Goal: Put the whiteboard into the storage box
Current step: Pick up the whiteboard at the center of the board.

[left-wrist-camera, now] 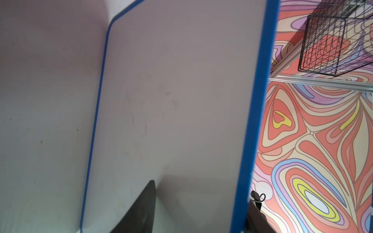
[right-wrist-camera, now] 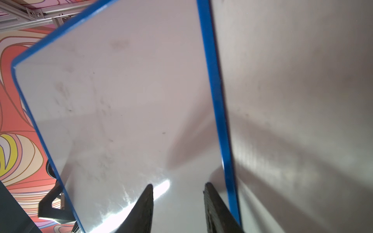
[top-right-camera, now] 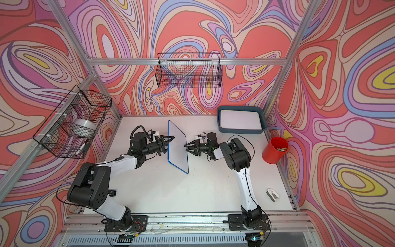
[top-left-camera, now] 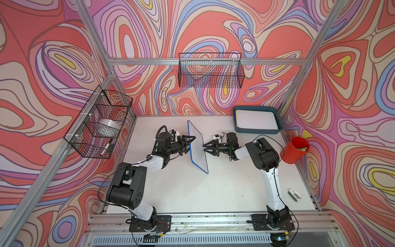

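Observation:
A blue-rimmed whiteboard [top-left-camera: 197, 154] [top-right-camera: 178, 156] stands on its long edge mid-table, tilted, its lower rim on the tabletop. My left gripper [top-left-camera: 190, 145] [left-wrist-camera: 201, 187] is open and straddles the top rim. One finger rests against the near face [left-wrist-camera: 171, 90] and the other sits behind the rim. My right gripper [top-left-camera: 204, 148] [right-wrist-camera: 179, 184] faces the opposite face [right-wrist-camera: 121, 100]. It is open, with both fingertips close to that face near the lower rim. The dark teal storage box [top-left-camera: 256, 130] [top-right-camera: 241, 130] sits at the back right, a yellow-edged board [top-left-camera: 257, 120] lying flat inside.
A red bucket [top-left-camera: 296, 149] stands at the right edge behind my right arm. A small white object [top-left-camera: 294, 195] lies front right. One black wire basket [top-left-camera: 210, 70] hangs on the back wall. Another [top-left-camera: 100, 126], on the left wall, holds a tape roll and a marker.

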